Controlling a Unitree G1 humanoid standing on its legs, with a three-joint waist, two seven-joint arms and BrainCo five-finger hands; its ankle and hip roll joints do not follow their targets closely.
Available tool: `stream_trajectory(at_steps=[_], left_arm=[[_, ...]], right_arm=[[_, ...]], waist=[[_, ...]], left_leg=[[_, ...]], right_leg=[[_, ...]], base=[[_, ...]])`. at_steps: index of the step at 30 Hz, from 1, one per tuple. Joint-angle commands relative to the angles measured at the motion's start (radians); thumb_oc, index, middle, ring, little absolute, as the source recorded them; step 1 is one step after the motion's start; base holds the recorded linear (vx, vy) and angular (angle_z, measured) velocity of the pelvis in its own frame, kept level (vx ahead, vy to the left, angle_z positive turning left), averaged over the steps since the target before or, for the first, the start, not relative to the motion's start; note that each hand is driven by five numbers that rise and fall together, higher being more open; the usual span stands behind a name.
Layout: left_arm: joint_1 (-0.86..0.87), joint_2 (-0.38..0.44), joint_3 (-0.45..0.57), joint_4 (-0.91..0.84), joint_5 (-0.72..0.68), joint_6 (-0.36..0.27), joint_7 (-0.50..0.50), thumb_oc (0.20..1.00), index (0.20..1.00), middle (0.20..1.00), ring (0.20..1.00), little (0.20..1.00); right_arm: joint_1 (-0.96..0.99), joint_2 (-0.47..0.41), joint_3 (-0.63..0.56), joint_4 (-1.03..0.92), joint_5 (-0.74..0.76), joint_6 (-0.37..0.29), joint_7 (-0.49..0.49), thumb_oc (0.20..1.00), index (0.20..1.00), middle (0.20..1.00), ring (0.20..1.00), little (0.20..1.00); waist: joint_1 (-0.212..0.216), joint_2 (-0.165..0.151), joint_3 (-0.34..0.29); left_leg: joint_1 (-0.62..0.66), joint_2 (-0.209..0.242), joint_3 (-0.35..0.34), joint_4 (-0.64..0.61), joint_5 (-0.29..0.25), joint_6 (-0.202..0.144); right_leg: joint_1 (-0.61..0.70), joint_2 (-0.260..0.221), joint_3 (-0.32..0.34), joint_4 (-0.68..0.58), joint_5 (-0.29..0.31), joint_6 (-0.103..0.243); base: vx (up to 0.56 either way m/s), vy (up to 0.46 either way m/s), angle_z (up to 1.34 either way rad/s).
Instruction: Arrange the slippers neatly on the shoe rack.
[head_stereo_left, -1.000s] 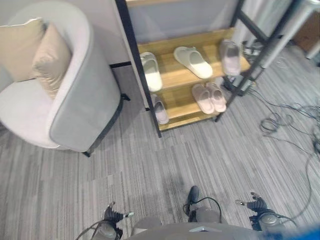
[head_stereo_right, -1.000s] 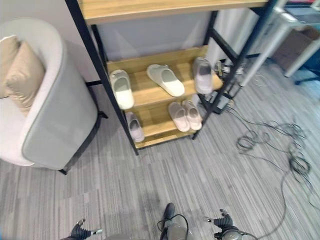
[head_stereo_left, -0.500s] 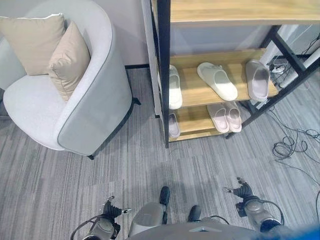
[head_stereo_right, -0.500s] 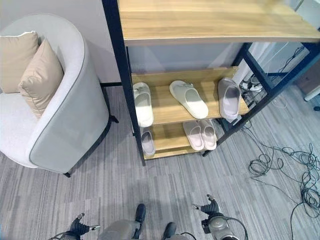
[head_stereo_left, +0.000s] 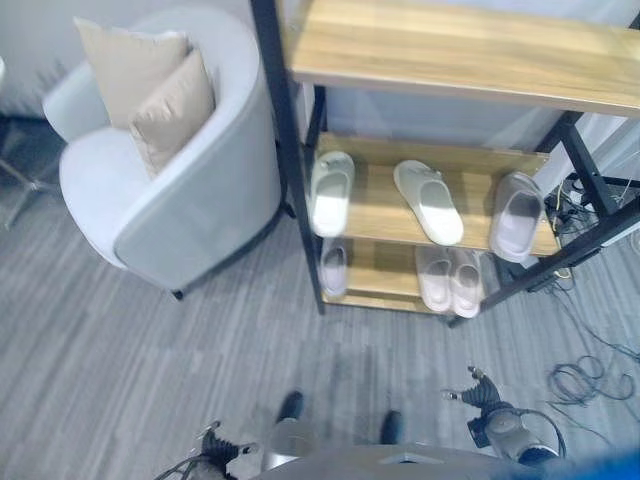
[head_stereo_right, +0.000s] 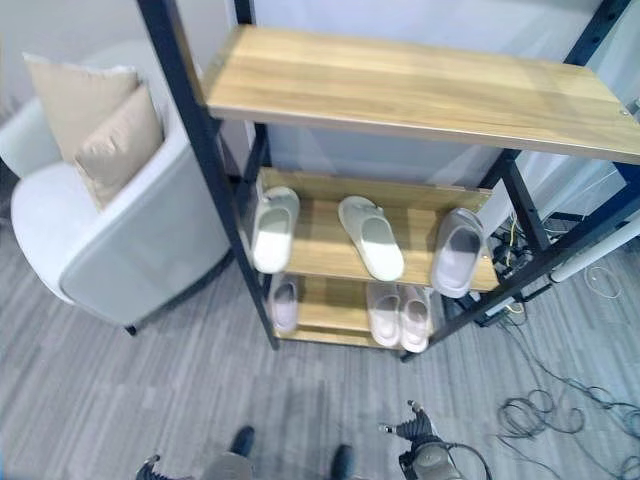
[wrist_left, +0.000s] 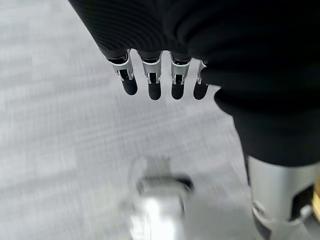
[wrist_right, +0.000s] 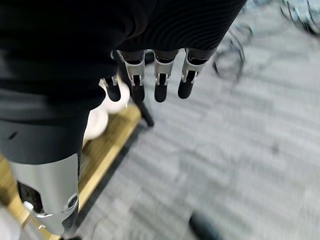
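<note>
Six slippers on the shoe rack (head_stereo_left: 290, 180): three on its middle shelf, three below.
Left hand (wrist_left: 160, 75) and right hand (wrist_right: 155, 75) hang empty with fingers relaxed.

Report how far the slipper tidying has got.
Done: the pink pair sits together on the bottom shelf. In hand: nothing; left hand and right hand hang open. Left: the middle shelf's white slipper, green slipper and grey slipper lie apart, unpaired.

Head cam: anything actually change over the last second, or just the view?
Just the view: the camera swung, so the shoe rack shows its top shelf. The slippers lie as before. The left hand and right hand hang open, holding nothing.
</note>
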Motion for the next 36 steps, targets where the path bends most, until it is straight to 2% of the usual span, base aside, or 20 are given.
stream_trajectory(at_steps=[1, 2, 3, 4, 7, 12, 16, 17, 19, 20, 22, 23, 25, 32, 34, 35, 36], left_arm=[[-0.08, -0.011, -0.031, -0.014, -0.002, -0.018, -0.011, 1.0, 1.0, 1.0, 1.0, 1.0], [-0.073, -0.017, -0.031, -0.01, 0.003, -0.017, -0.025, 1.0, 1.0, 1.0, 1.0, 1.0], [-0.073, -0.017, -0.031, -0.01, 0.003, -0.017, -0.025, 1.0, 1.0, 1.0, 1.0, 1.0], [-0.055, -0.016, -0.019, 0.008, 0.003, -0.012, -0.032, 1.0, 1.0, 1.0, 1.0, 1.0], [-0.046, -0.007, -0.007, 0.041, 0.004, -0.003, -0.033, 1.0, 1.0, 1.0, 1.0, 1.0], [-0.028, 0.002, 0.024, 0.051, -0.029, -0.002, -0.035, 1.0, 1.0, 1.0, 1.0, 1.0], [-0.035, 0.007, 0.002, 0.012, -0.018, -0.009, -0.03, 1.0, 1.0, 1.0, 1.0, 1.0], [-0.051, 0.009, 0.0, 0.008, -0.026, -0.005, -0.032, 1.0, 1.0, 1.0, 1.0, 1.0], [-0.06, 0.007, -0.002, 0.01, -0.031, -0.003, -0.038, 1.0, 1.0, 1.0, 1.0, 1.0], [-0.056, 0.005, -0.006, 0.017, -0.02, -0.006, -0.038, 1.0, 1.0, 1.0, 1.0, 1.0], [-0.071, 0.008, -0.026, 0.007, -0.014, -0.011, -0.037, 1.0, 1.0, 1.0, 1.0, 1.0], [-0.067, 0.011, -0.019, 0.003, -0.014, -0.014, -0.031, 1.0, 1.0, 1.0, 1.0, 1.0], [-0.069, 0.004, -0.014, 0.006, -0.018, -0.018, -0.03, 1.0, 1.0, 1.0, 1.0, 1.0], [-0.026, -0.023, -0.007, 0.034, -0.016, -0.021, -0.046, 1.0, 1.0, 1.0, 1.0, 1.0], [-0.024, -0.028, -0.024, 0.023, 0.008, -0.022, -0.06, 1.0, 1.0, 1.0, 1.0, 1.0], [-0.017, -0.012, -0.02, 0.026, 0.028, -0.015, -0.069, 1.0, 1.0, 1.0, 1.0, 1.0], [-0.022, -0.014, -0.027, 0.01, 0.032, -0.026, -0.097, 1.0, 1.0, 1.0, 1.0, 1.0]], right_arm=[[-0.034, -0.049, -0.014, -0.027, 0.026, -0.032, -0.009, 1.0, 1.0, 1.0, 1.0, 1.0], [-0.038, -0.048, -0.02, -0.029, 0.038, -0.034, -0.004, 1.0, 1.0, 1.0, 1.0, 1.0], [-0.037, -0.048, -0.02, -0.029, 0.038, -0.034, -0.004, 1.0, 1.0, 1.0, 1.0, 1.0], [-0.037, -0.035, -0.011, -0.029, 0.028, -0.031, -0.003, 1.0, 1.0, 1.0, 1.0, 1.0], [-0.037, -0.018, 0.001, -0.024, 0.025, -0.032, -0.003, 1.0, 1.0, 1.0, 1.0, 1.0], [-0.015, 0.006, -0.005, -0.043, 0.052, -0.04, 0.009, 1.0, 1.0, 1.0, 1.0, 1.0], [-0.021, 0.03, 0.016, -0.075, 0.037, -0.039, 0.013, 1.0, 1.0, 1.0, 1.0, 1.0], [-0.05, 0.039, 0.038, -0.113, 0.013, -0.03, 0.016, 1.0, 1.0, 1.0, 1.0, 1.0], [-0.062, 0.04, 0.051, -0.128, -0.002, -0.026, 0.021, 1.0, 1.0, 1.0, 1.0, 1.0], [-0.064, 0.047, 0.054, -0.155, -0.009, -0.028, 0.024, 1.0, 1.0, 1.0, 1.0, 1.0], [-0.062, 0.043, 0.061, -0.17, -0.015, -0.031, 0.028, 1.0, 1.0, 1.0, 1.0, 1.0], [-0.055, 0.043, 0.063, -0.167, -0.005, -0.029, 0.037, 1.0, 1.0, 1.0, 1.0, 1.0], [-0.048, 0.039, 0.08, -0.165, 0.006, -0.032, 0.052, 1.0, 1.0, 1.0, 1.0, 1.0], [-0.051, 0.047, 0.123, -0.179, 0.018, -0.046, 0.089, 1.0, 1.0, 1.0, 1.0, 1.0], [-0.074, 0.056, 0.196, -0.223, -0.003, -0.054, 0.125, 1.0, 1.0, 1.0, 1.0, 1.0], [-0.108, -0.03, 0.19, -0.321, 0.071, -0.086, 0.216, 1.0, 1.0, 1.0, 1.0, 1.0], [-0.056, -0.007, 0.204, -0.293, 0.092, -0.112, 0.246, 1.0, 1.0, 1.0, 1.0, 1.0]], waist=[[-0.014, 0.034, 0.056], [-0.011, 0.026, 0.044], [-0.011, 0.026, 0.044], [0.005, 0.028, 0.028], [0.033, 0.02, 0.028], [0.043, 0.016, -0.001], [0.059, 0.014, -0.001], [0.056, 0.027, 0.027], [0.051, 0.044, 0.038], [0.059, 0.055, 0.039], [0.057, 0.05, 0.035], [0.052, 0.032, 0.03], [0.053, 0.024, 0.008], [0.074, 0.03, -0.011], [0.094, 0.031, -0.009], [0.105, 0.028, -0.012], [0.102, 0.032, -0.013]], left_leg=[[0.039, -0.023, 0.071, -0.04, -0.083, 0.017], [0.019, -0.123, 0.133, -0.017, -0.116, 0.051], [0.018, -0.124, 0.133, -0.015, -0.118, 0.051], [0.036, -0.151, 0.13, -0.05, -0.125, 0.063], [0.036, -0.191, 0.046, -0.057, -0.116, 0.072], [0.084, -0.191, 0.026, -0.103, -0.099, 0.079], [0.092, -0.199, 0.024, -0.085, -0.123, 0.094], [0.078, -0.197, 0.036, -0.055, -0.132, 0.115], [0.074, -0.193, 0.033, -0.042, -0.134, 0.122], [0.085, -0.17, 0.041, -0.045, -0.149, 0.115], [0.085, -0.162, 0.046, -0.048, -0.162, 0.109], [0.083, -0.176, 0.049, -0.043, -0.163, 0.105], [0.099, -0.169, 0.043, -0.075, -0.15, 0.09], [0.136, -0.137, 0.012, -0.15, -0.115, 0.056], [0.139, -0.132, -0.012, -0.153, -0.108, 0.045], [0.143, -0.13, -0.017, -0.154, -0.107, 0.042], [0.145, -0.131, -0.016, -0.155, -0.107, 0.042]], right_leg=[[0.018, -0.1, 0.0, 0.109, -0.081, 0.12], [0.036, -0.101, -0.027, 0.091, -0.067, 0.123], [0.036, -0.102, -0.026, 0.092, -0.067, 0.124], [0.03, -0.085, -0.012, 0.101, -0.069, 0.121], [0.034, -0.07, -0.001, 0.12, -0.082, 0.115], [0.078, -0.072, -0.027, 0.098, -0.084, 0.118], [0.08, -0.087, -0.032, 0.137, -0.09, 0.13], [-0.016, -0.118, -0.014, 0.31, -0.057, 0.169], [-0.061, -0.135, -0.003, 0.401, -0.029, 0.196], [-0.033, -0.208, -0.028, 0.341, -0.008, 0.186], [-0.013, -0.231, -0.003, 0.236, 0.002, 0.172], [0.001, -0.214, 0.029, 0.171, 0.008, 0.18], [0.025, -0.187, 0.02, 0.103, 0.01, 0.186], [0.1, -0.145, -0.03, 0.006, -0.007, 0.171], [0.115, -0.134, -0.056, 0.004, -0.027, 0.163], [0.122, -0.131, -0.062, 0.004, -0.032, 0.163], [0.123, -0.131, -0.066, 0.004, -0.034, 0.164]], base=[[0.09, -0.123, 0.5], [0.08, -0.085, 0.44], [0.15, -0.029, 0.49], [0.13, 0.038, 0.5], [0.12, 0.027, -0.23], [0.14, 0.099, -0.06], [0.05, 0.197, 0.11], [-0.08, 0.217, 0.03], [-0.02, 0.103, -0.34], [0.06, -0.07, -0.32], [0.09, -0.161, -0.19], [0.12, -0.153, -0.23], [0.1, -0.142, 0.14], [0.06, -0.115, 0.19], [0.04, -0.076, 0.3], [0.03, -0.027, 0.41], [0.02, 0.009, 0.29]])
